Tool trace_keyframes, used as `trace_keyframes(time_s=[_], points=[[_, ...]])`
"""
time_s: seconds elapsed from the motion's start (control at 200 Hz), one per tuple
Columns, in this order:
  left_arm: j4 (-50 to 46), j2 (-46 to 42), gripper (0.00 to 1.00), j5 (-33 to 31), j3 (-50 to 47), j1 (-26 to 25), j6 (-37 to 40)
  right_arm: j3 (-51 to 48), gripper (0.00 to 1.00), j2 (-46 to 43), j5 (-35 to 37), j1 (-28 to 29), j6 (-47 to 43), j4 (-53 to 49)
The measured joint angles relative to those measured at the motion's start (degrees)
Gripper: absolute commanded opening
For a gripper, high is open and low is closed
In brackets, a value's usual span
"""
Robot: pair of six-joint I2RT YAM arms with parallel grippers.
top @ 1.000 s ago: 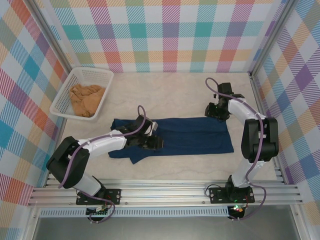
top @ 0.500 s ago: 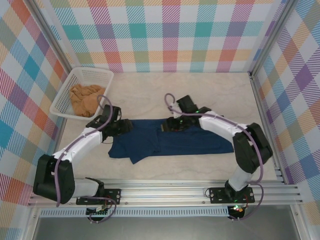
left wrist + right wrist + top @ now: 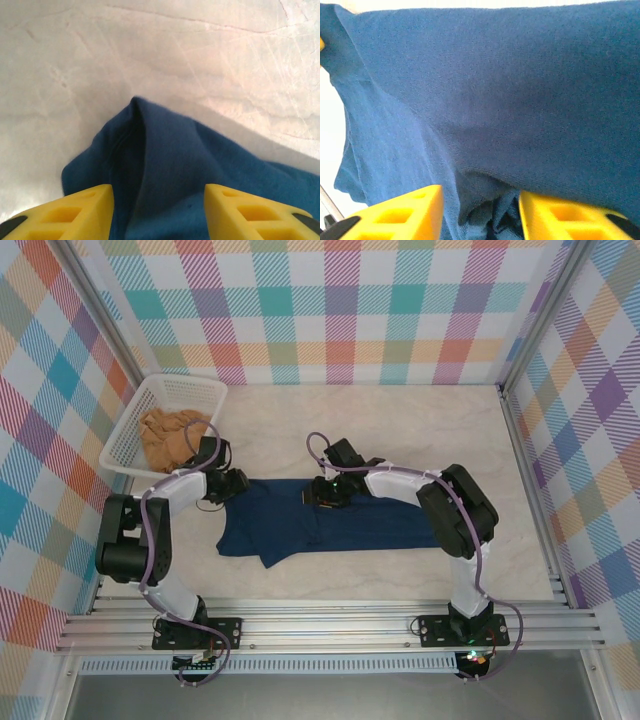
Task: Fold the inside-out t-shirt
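Overhead: the navy t-shirt (image 3: 340,520) lies as a long flat band on the table (image 3: 400,430), just right of the white basket (image 3: 128,428). The left gripper (image 3: 228,487) sits at the shirt corner nearest the basket. The right gripper (image 3: 322,495) is farther from the basket, on the shirt's far edge, probably so both can lift that edge for a fold.

Left wrist: fingers (image 3: 75,210) stand apart, straddling a raised cloth corner.

Right wrist: fingers (image 3: 395,215) are partly apart around bunched cloth. I cannot tell whether they pinch it.
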Motion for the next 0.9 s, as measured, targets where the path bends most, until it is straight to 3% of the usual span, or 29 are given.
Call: trace_keyframes(time_s=[0.135, 0.35, 0.53, 0.73, 0.9], points=[[1.1, 3.1, 0.4, -0.1, 2.3, 0.0, 1.1, 0.6, 0.28, 0.0, 0.5, 0.0, 1.1, 0.3], [1.2, 5.8, 0.17, -0.2, 4.7, 0.0, 2.8, 0.9, 0.12, 0.0, 1.4, 0.0, 1.9, 0.7], [0.3, 5.8, 0.06, -0.7, 7.5, 0.0, 3.6, 0.9, 0.05, 0.0, 2.1, 0.0, 1.8, 0.7], [-2.4, 5.8, 0.05, -1.2, 10.4, 0.2, 4.7, 0.9, 0.04, 0.0, 2.4, 0.0, 1.8, 0.4], [-3.9, 6.1, 0.15, -1.3, 12.6, 0.5, 5.4, 0.9, 0.03, 0.0, 2.4, -0.2, 1.6, 0.2]])
